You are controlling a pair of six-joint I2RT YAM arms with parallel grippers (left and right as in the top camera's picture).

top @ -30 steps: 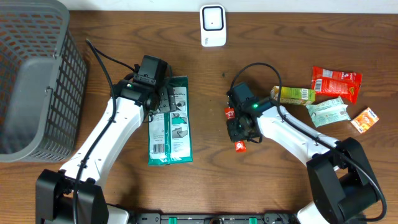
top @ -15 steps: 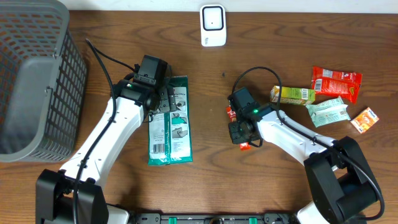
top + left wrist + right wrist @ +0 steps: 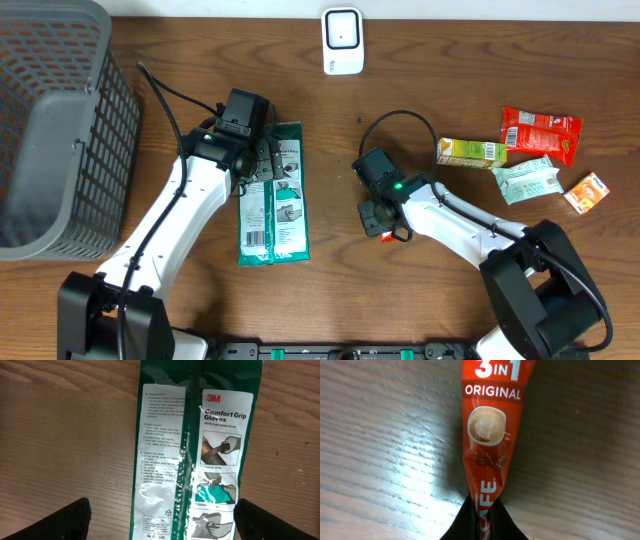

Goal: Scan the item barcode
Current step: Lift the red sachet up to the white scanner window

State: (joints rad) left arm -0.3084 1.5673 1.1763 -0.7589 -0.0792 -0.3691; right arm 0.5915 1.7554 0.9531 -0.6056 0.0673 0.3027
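The coffee sachet (image 3: pixel 492 435) is pinched near its middle by the closed right gripper (image 3: pixel 482 510), its long axis running straight ahead of the fingertips; the left gripper (image 3: pixel 162 522) stands open over a glove pack (image 3: pixel 200 435)

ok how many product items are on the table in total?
6. Glove pack left of centre; coffee sachet pinched in the right end effector; green-yellow box, red packet, pale green packet and orange packet clustered far right. Basket is partly cropped, might hide more.
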